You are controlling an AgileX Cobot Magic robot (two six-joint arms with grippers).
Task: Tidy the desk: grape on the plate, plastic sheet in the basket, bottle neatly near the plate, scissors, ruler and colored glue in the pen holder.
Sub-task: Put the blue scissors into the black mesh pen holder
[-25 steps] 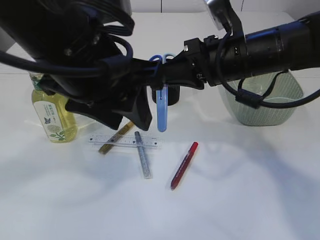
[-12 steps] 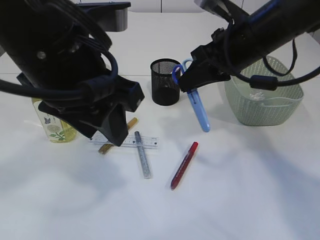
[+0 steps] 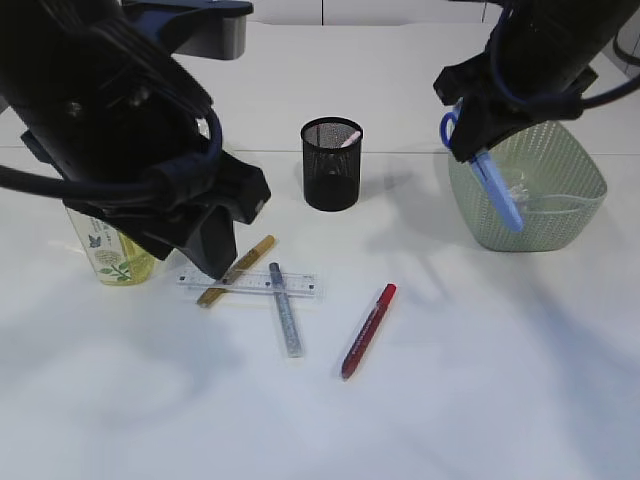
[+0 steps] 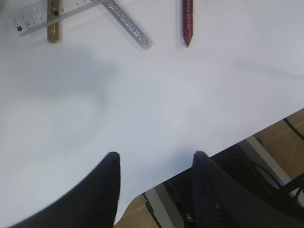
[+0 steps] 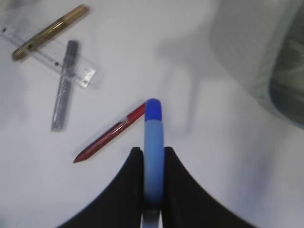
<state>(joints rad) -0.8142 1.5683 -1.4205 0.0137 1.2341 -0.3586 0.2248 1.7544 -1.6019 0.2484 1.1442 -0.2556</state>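
My right gripper [image 5: 153,151] is shut on the blue scissors [image 5: 153,128], which hang tip-down in the air in front of the basket [image 3: 570,215]. A crumpled plastic sheet [image 3: 522,187] lies inside the basket. The black mesh pen holder [image 3: 331,163] stands at the back centre. On the table lie the clear ruler [image 3: 300,286] and three colored glue sticks: gold [image 3: 250,253], silver [image 3: 286,312] and red [image 3: 368,330]. The bottle [image 3: 105,250] of yellow liquid stands at the left, half hidden by my left arm. My left gripper [image 4: 156,154] is open and empty above the front edge. Grape and plate are out of view.
The gold stick [image 4: 53,21] and the silver stick [image 4: 127,24] cross the ruler [image 4: 71,8]. The table's front edge [image 4: 199,164] runs under my left fingers, with the floor and a frame beyond it. My bulky left arm [image 3: 130,130] covers the back left.
My right arm swung from the left of the pen holder to the right with the scissors, which now hang by the basket. My left arm shifted a little to the left.
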